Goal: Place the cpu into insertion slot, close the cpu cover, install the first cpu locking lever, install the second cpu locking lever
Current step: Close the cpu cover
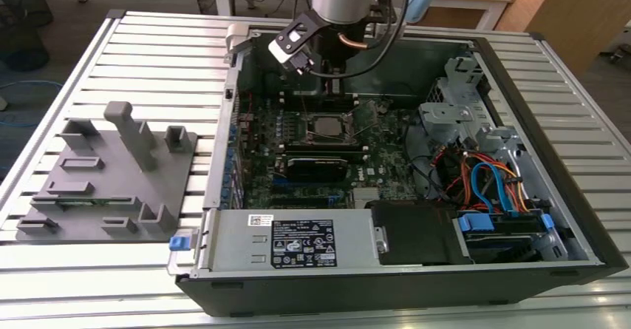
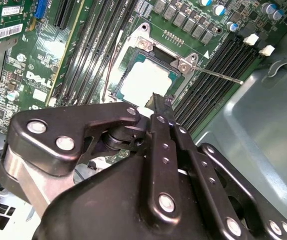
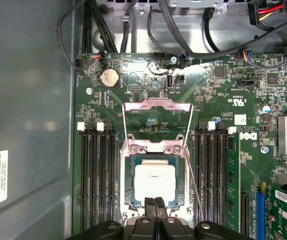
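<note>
The cpu, a square chip with a dull silver top, lies flat in the insertion slot on the green board; it also shows in the second wrist view. The cpu cover, a silver frame with a cut-out centre, is swung back off the slot. A thin locking lever rod sticks out beside the slot, unlatched. My gripper is shut with nothing between its fingers, its tips just over one edge of the cpu. In the exterior view the slot sits below the arm.
Black memory slots run along both sides of the insertion slot. The open computer case holds cables, a drive cage and a power supply. A grey fixture stands on the slatted table at the exterior view's left.
</note>
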`<state>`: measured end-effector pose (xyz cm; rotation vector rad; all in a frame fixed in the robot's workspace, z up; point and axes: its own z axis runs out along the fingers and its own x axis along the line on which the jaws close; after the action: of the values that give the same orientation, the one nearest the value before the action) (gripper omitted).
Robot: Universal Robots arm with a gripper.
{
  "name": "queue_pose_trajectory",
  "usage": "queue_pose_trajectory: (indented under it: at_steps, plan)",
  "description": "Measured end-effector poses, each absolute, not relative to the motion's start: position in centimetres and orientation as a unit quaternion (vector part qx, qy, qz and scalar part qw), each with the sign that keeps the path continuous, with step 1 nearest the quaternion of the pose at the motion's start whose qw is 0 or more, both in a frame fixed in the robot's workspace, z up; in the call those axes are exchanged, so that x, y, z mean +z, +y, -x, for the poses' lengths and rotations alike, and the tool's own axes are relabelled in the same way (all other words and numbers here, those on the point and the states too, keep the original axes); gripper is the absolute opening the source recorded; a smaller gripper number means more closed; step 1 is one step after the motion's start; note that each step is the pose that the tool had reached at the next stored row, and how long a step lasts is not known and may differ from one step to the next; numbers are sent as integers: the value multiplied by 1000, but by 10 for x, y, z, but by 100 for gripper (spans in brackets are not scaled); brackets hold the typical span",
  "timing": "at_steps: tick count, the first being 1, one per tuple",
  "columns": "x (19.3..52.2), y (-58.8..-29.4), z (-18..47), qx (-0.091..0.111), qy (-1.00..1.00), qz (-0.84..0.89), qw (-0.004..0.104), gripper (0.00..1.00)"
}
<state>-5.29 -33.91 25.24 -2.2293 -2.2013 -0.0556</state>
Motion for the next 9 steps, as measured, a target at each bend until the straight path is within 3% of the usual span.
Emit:
queue_pose_trajectory:
  at_steps: [9]
  plan:
    - [254, -339, 53, -18, -702, 711, 4, 10]
